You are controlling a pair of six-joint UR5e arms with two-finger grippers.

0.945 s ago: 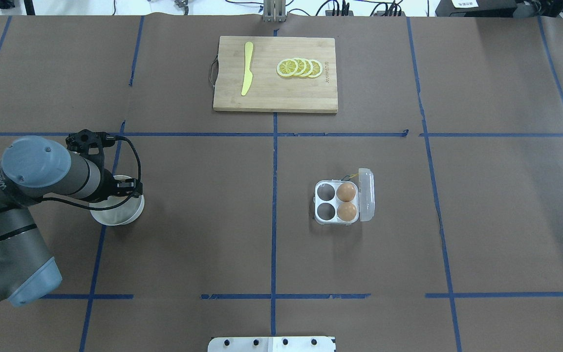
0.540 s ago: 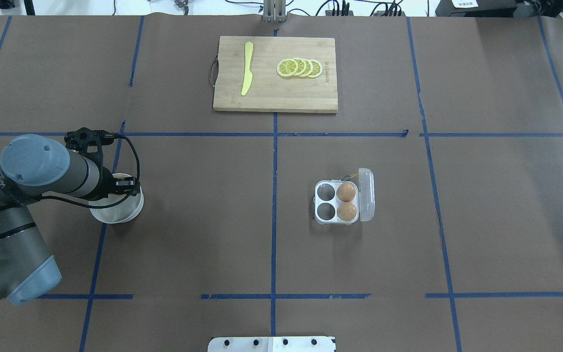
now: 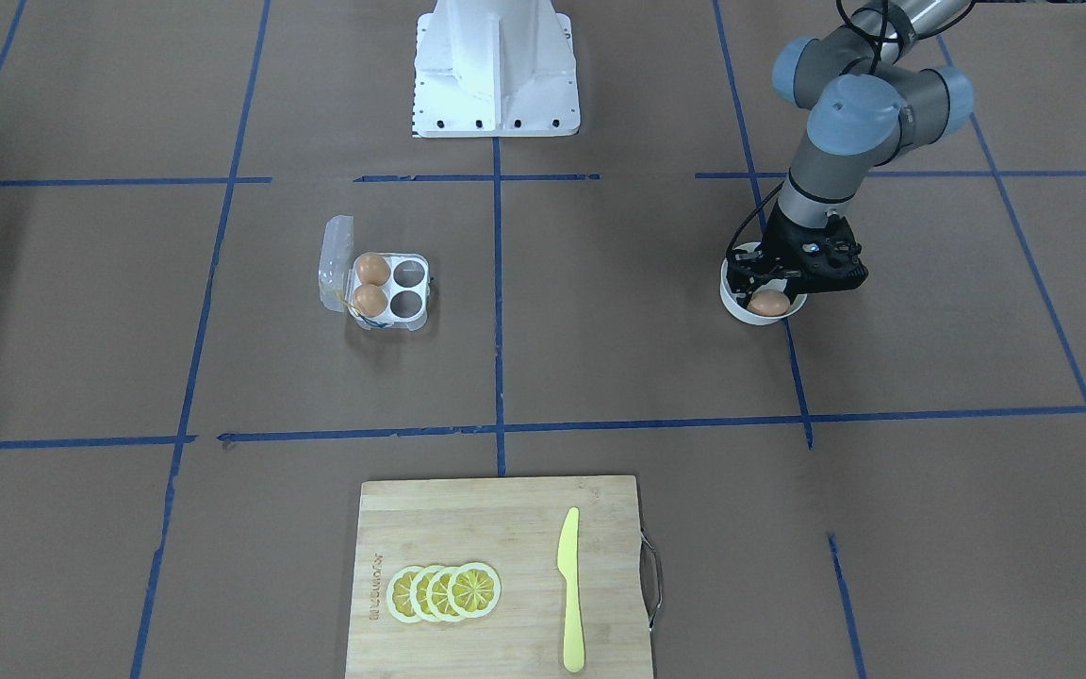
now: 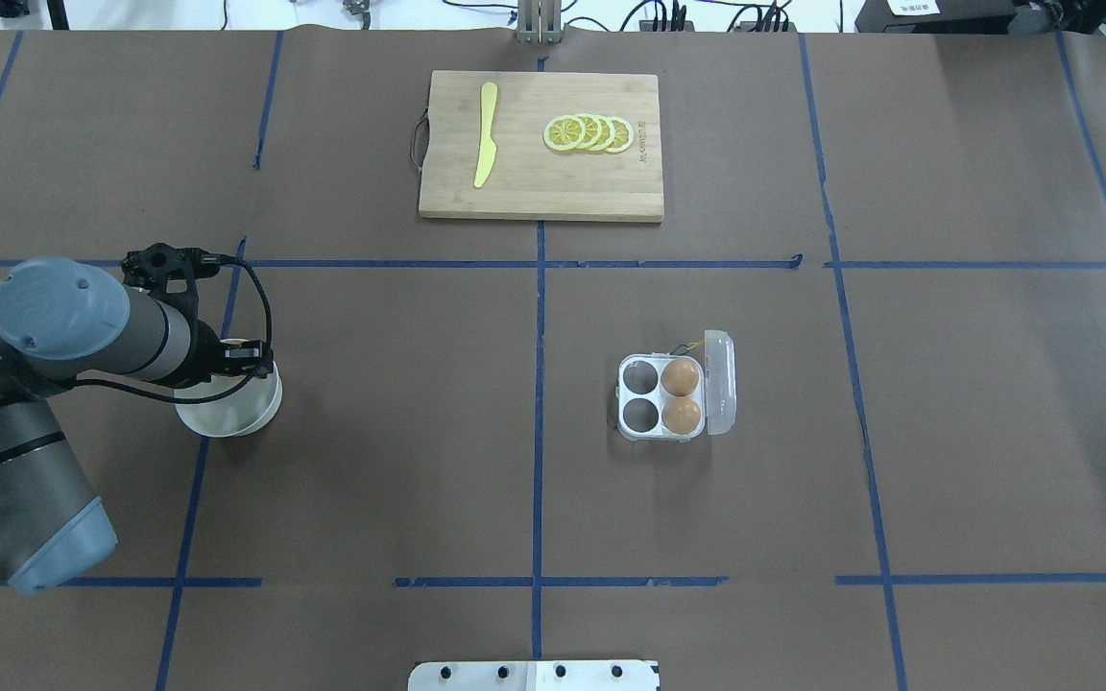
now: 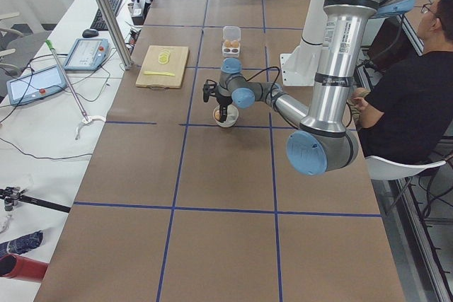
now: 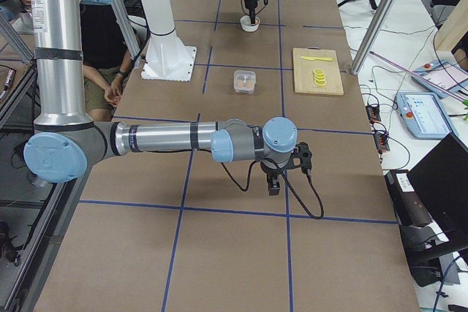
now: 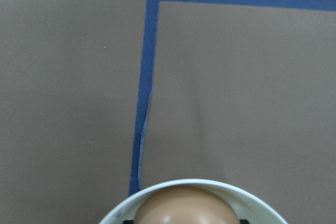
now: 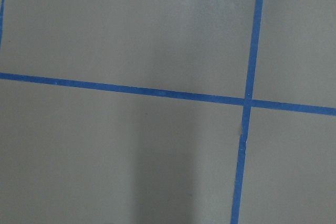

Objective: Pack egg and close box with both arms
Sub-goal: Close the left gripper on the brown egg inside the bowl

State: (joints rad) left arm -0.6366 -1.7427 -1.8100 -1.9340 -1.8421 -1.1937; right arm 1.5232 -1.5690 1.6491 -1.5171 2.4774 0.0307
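The egg [image 3: 768, 303] is orange-brown and sits low inside the round white bowl [image 3: 758, 320] on my left side. My left gripper [image 3: 771, 285] reaches down into the bowl and is shut on the egg. In the left wrist view the egg [image 7: 184, 208] fills the bottom centre, with dark fingertips at both its sides. The box [image 4: 622, 395] stands right of centre with its clear lid open to the right. Two brown eggs [image 4: 680, 376] fill its right cells and the left cells are empty. My right gripper [image 6: 273, 186] hangs low over bare table; I cannot tell whether it is open or shut.
A wooden cutting board [image 4: 539, 187] at the far middle carries a yellow knife [image 4: 486, 134] and lemon slices [image 4: 589, 132]. The white pedestal [image 3: 496, 66] stands at the robot's edge. Blue tape lines cross the brown table cover.
My left arm and wrist have shifted a little up and to the left in the overhead view, over the bowl. The box and its eggs have not moved.
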